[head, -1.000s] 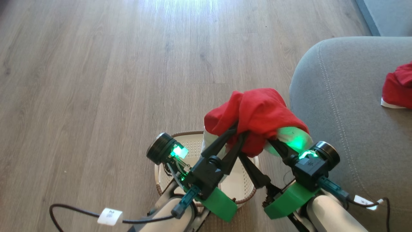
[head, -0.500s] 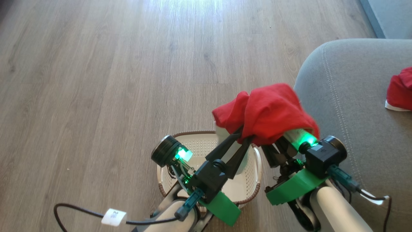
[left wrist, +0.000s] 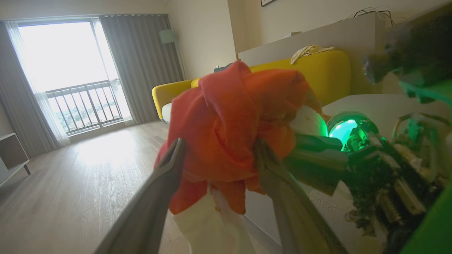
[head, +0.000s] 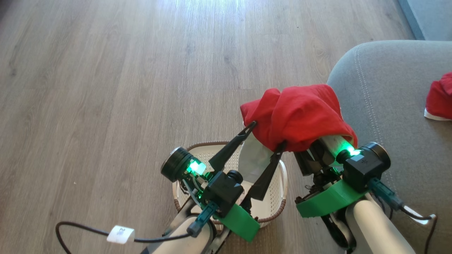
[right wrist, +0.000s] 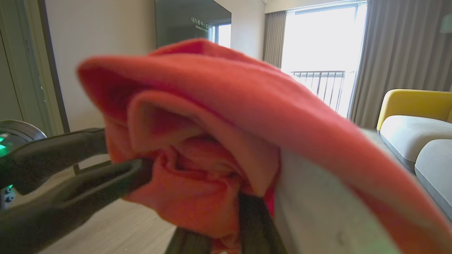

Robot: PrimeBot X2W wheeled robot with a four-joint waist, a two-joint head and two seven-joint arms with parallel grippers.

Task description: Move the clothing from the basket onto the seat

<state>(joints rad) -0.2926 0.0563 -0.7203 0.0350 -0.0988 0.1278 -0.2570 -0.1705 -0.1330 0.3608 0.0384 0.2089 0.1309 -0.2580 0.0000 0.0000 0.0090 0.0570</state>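
Left gripper [head: 267,134]: I am holding its fingers spread wide, gripping nothing; the tips are sitting at the lower edge of the clothing [head: 300,116], one on each side of a hanging white part.
Right gripper [right wrist: 243,203]: I am pinching its fingers together in the folds of the clothing; the fabric is draping over them and hiding the tips.
Clothing: a red bundle is hanging from my right gripper, lifted clear of the basket [head: 282,176].
Basket: it is sitting on the floor [head: 106,88] below my left gripper, under the dangling white part.
Seat [head: 388,106]: the grey cushion is lying just right of my right gripper; in the head view the bundle's far edge is overlapping its rounded corner.
Second garment [head: 438,97]: another red piece with a white edge is lying on the seat, well right of both grippers.
Floor: pale wood boards are stretching away ahead and left of my left gripper.
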